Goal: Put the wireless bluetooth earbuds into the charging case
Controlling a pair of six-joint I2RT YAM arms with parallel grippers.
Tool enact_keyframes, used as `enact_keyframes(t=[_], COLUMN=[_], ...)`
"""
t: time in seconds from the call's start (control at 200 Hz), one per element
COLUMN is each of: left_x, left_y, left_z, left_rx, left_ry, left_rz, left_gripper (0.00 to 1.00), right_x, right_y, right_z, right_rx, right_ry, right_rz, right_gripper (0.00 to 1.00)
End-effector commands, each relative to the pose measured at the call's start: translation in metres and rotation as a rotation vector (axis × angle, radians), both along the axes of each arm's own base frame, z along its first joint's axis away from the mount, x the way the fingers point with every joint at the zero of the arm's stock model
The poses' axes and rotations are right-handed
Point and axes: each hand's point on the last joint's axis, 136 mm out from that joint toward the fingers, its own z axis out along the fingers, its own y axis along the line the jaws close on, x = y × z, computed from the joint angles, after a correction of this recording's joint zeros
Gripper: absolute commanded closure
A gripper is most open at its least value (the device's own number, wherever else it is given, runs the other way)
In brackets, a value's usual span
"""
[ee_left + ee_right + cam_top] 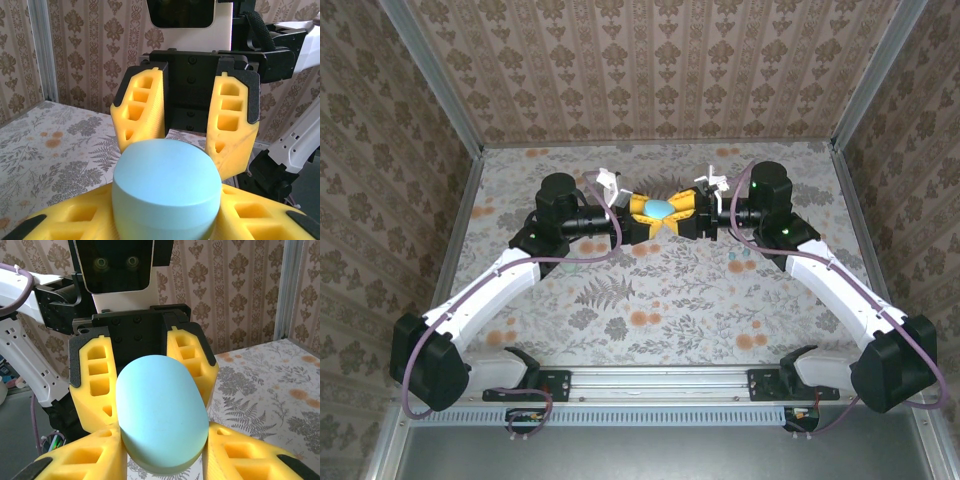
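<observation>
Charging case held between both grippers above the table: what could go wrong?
1. The charging case is smooth and rounded; gripped by the left gripper and right gripper, it might squirt out if either pulls unevenly.
2. It hangs above the table, so a slip could mean a drop.

No writing, brand mark, number or sign can be read anywhere, not even on the charging case (162,415).

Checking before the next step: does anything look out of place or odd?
Nothing looks damaged or spilled. One oddity: the left gripper and right gripper both clamp the charging case in mid-air, seemingly closed, while two tiny bits, probably the earbuds, lie on the table.
</observation>
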Motion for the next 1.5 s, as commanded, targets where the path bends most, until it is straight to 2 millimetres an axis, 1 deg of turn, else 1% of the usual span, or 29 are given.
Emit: enact_keyframes(t=[0.0,0.155,0.325,0.41,0.555,0.7,1.015,1.175,1.3,1.405,1.495], left_x=[-0.010,-0.011,-0.014,-0.017,-0.023,-0.024,-0.025,-0.026,-0.025,-0.022,-0.016], left_y=[-0.002,-0.002,-0.003,-0.003,-0.002,-0.001,-0.001,-0.001,-0.001,-0.001,0.000], left_z=[0.025,0.025,0.020,0.019,0.017,0.016,0.011,0.010,0.009,0.008,0.005], left_rx=[-0.069,-0.065,-0.051,-0.050,-0.049,-0.047,-0.037,-0.035,-0.036,-0.037,-0.035], left_ry=[-0.064,-0.068,-0.075,-0.091,-0.134,-0.152,-0.149,-0.144,-0.143,-0.139,-0.136], left_rz=[-0.034,-0.038,-0.057,-0.067,-0.073,-0.068,-0.064,-0.067,-0.058,-0.039,0.005], left_gripper=[0.60,0.65,0.69,0.71,0.73,0.73,0.74,0.74,0.74,0.74,0.74], right_x=[0.003,0.004,0.011,0.018,0.023,0.030,0.033,0.038,0.045,0.049,0.045], right_y=[0.000,0.001,-0.002,-0.005,-0.008,-0.010,-0.011,-0.013,-0.015,-0.015,-0.014], right_z=[0.001,-0.001,0.004,0.007,0.009,0.012,0.024,0.023,0.021,0.020,0.027], right_rx=[-0.001,-0.003,0.008,0.013,0.018,0.034,0.072,0.071,0.068,0.067,0.084], right_ry=[-0.003,0.008,0.024,0.044,0.074,0.113,0.131,0.140,0.159,0.179,0.186], right_rz=[-0.027,-0.029,-0.080,-0.125,-0.158,-0.183,-0.190,-0.211,-0.249,-0.267,-0.242], right_gripper=[0.62,0.61,0.54,0.53,0.47,0.43,0.40,0.40,0.38,0.36,0.35])
